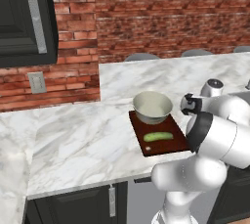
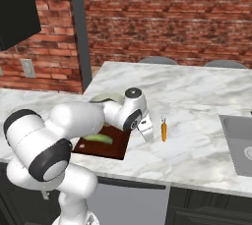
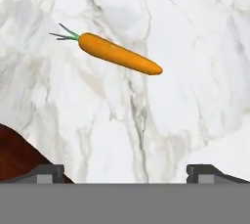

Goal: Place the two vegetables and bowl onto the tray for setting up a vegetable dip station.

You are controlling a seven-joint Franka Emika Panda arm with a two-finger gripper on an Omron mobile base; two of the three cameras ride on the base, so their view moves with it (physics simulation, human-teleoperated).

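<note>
A: Where do things stand?

B: The bowl (image 1: 153,107) already sits on the far end of the tray (image 1: 146,147), and the cucumber (image 1: 158,136) lies on the tray just in front of it. The carrot (image 2: 164,130) is the one left out — it lies on the marble table (image 2: 197,145), apart from the tray's right edge, leafy end pointing away from the robot.

A: And the fingers?

B: The fingers (image 2: 145,134) are spread about as wide as they go and hold nothing. They hang between the tray and the carrot, near it but not touching. In the hand view the carrot (image 3: 119,59) lies aslant ahead of the two tips, with a tray corner (image 3: 19,157) at the lower left.

A: What could go wrong from here?

B: I'd say the grasp itself. The carrot is slim and round, so if the fingers close along its length instead of across it, or come down off-centre, it may roll or squirt away on the smooth marble. The tray is also crowded — bowl and cucumber take up most of it, so a careless drop could knock the cucumber or leave the carrot hanging over the edge.
</note>
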